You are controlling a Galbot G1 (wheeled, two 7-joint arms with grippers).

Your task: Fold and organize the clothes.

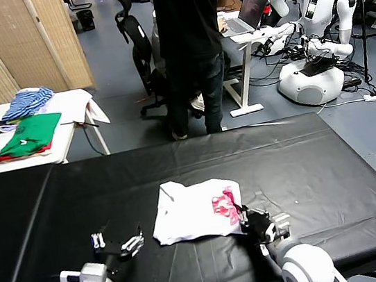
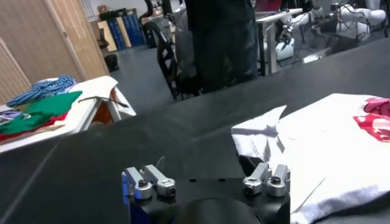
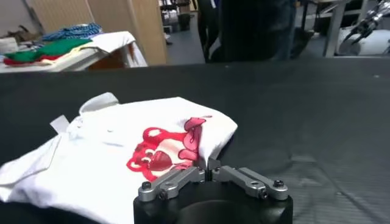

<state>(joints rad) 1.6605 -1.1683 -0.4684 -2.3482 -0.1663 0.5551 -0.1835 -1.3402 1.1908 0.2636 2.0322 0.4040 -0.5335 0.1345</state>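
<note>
The clothes are one white T-shirt [image 1: 191,214] lying folded on the black table [image 1: 304,167], its pink-red print [image 1: 226,204] facing up at its right end. In the right wrist view the T-shirt [image 3: 116,158] fills the near left. My right gripper [image 1: 246,218] [image 3: 208,163] is shut, its tips at the shirt's near right edge by the print; the edge is pinched between them. My left gripper [image 1: 118,240] [image 2: 207,179] is open and low over bare table, just left of the T-shirt [image 2: 329,146], holding nothing.
A white side table [image 1: 70,101] at the far left carries folded green and red garments [image 1: 31,135] and a blue striped one [image 1: 26,103]. A person in black [image 1: 193,49] stands behind the table beside an office chair [image 1: 136,43]. Other robots [image 1: 317,60] stand at the back right.
</note>
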